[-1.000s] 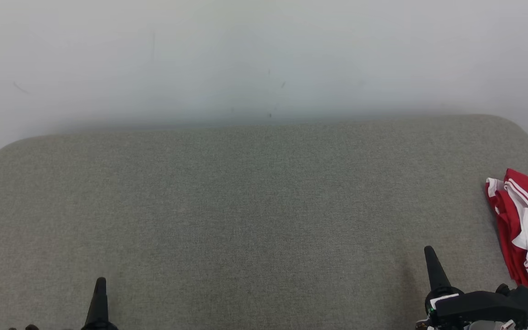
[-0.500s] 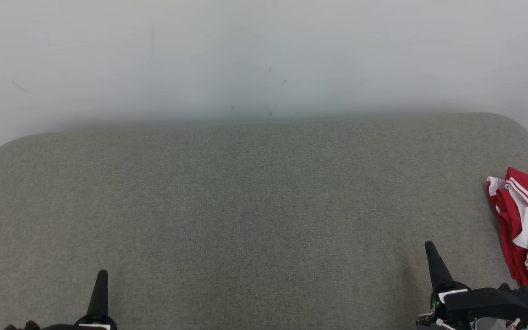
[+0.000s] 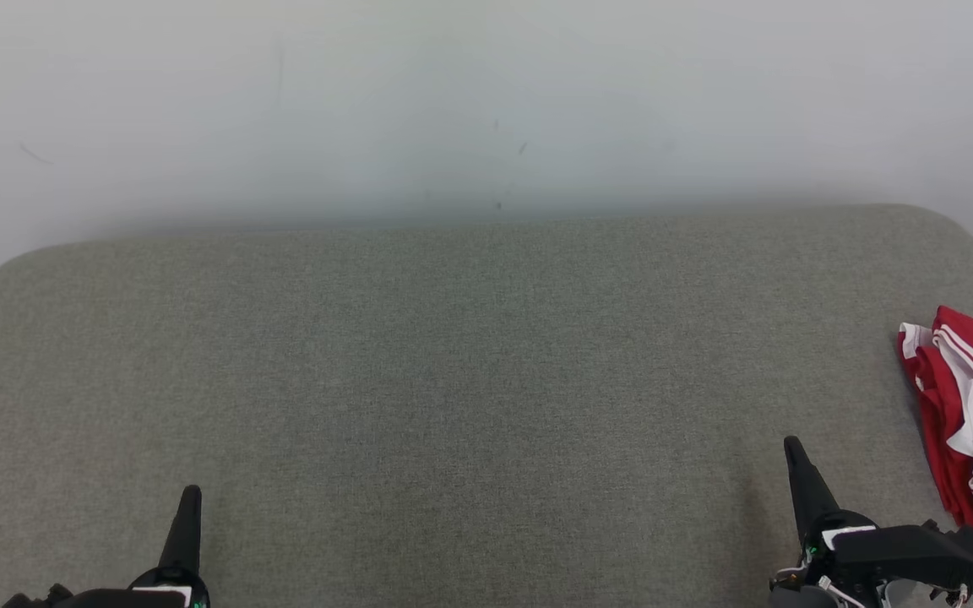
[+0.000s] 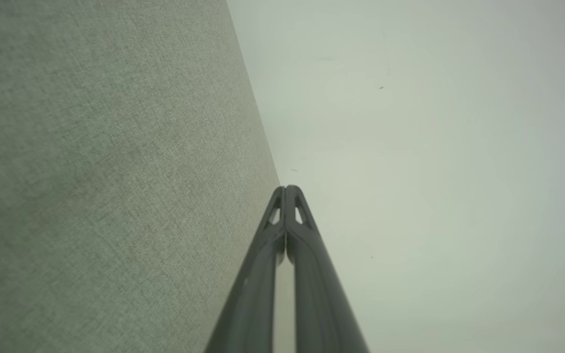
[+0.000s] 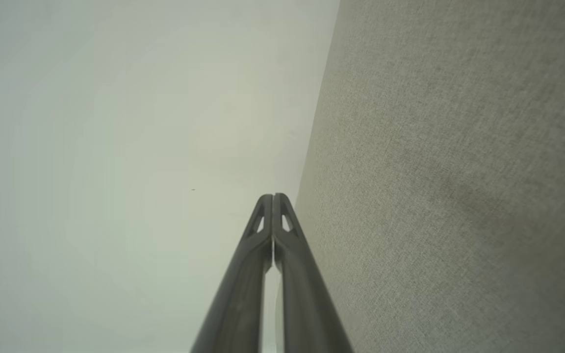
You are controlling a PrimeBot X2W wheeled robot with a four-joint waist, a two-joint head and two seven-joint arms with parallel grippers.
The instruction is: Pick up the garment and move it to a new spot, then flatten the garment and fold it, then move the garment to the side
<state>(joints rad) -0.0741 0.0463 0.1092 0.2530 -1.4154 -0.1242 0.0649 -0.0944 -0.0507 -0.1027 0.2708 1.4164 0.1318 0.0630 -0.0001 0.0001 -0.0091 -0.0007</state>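
The garment (image 3: 968,418), red with white stripes, lies folded at the right edge of the grey fabric surface (image 3: 470,388) and runs partly out of the head view. My right gripper (image 3: 791,447) sits low at the lower right, shut and holding nothing, a short way left of the garment and apart from it. At the lower left my left gripper (image 3: 192,494) is also shut and holds nothing. In each wrist view the two dark fingers meet at the tips, left gripper (image 4: 286,188) and right gripper (image 5: 272,196), with nothing between them.
A pale wall (image 3: 486,101) stands right behind the grey surface. The surface has rounded far corners and drops away at the left and right edges. A wide bare stretch of grey fabric lies between the two grippers.
The whole head view has shifted slightly, so the camera moved. Both grippers show a little higher in the view than before. The garment lies as it did.
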